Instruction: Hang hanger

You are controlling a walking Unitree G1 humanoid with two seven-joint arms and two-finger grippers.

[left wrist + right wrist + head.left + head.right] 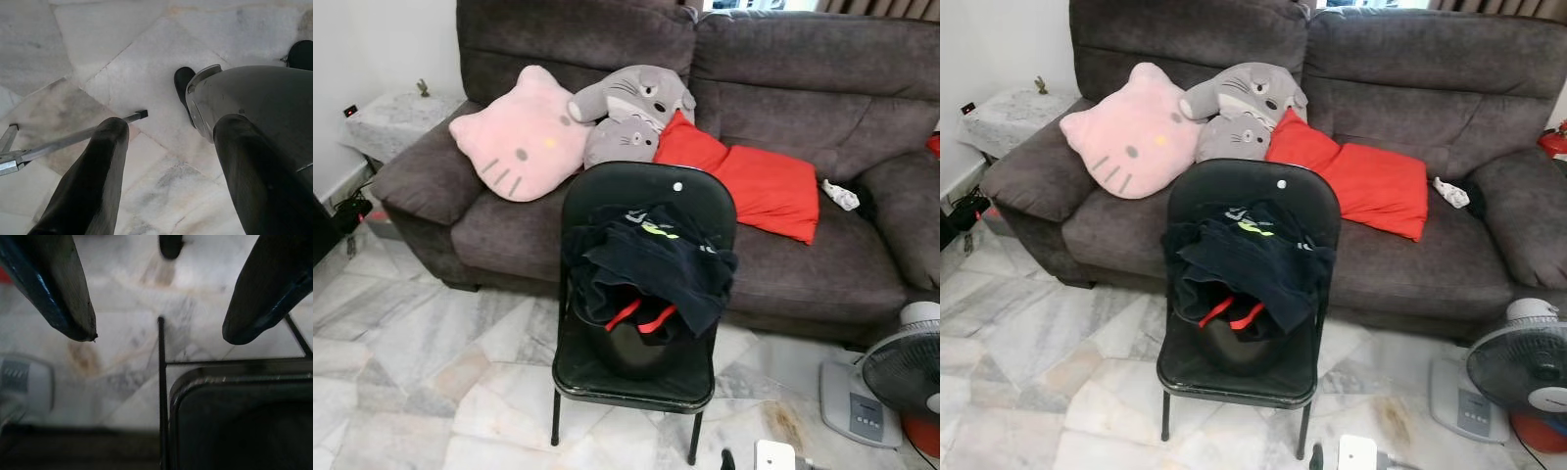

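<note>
A black folding chair (pixel 646 191) stands in front of the sofa. Dark clothing (pixel 651 264) is heaped on its seat and backrest. Red strips (pixel 641 318), possibly a hanger, poke out under the cloth; most of it is hidden. My left gripper (pixel 171 127) hangs open over the marble floor, nothing between its fingers, beside my own leg (pixel 254 103). My right gripper (pixel 160 335) is open too, pointing down at the floor by the chair's seat edge (pixel 234 396) and a thin chair leg (pixel 161 382).
A grey sofa (pixel 822 264) behind the chair holds a pink cat cushion (pixel 519 132), grey plush toys (pixel 626 108) and a red cushion (pixel 754 181). A floor fan (pixel 901 377) stands at the right. A thin metal bar (pixel 73 139) lies low over the floor near the left gripper.
</note>
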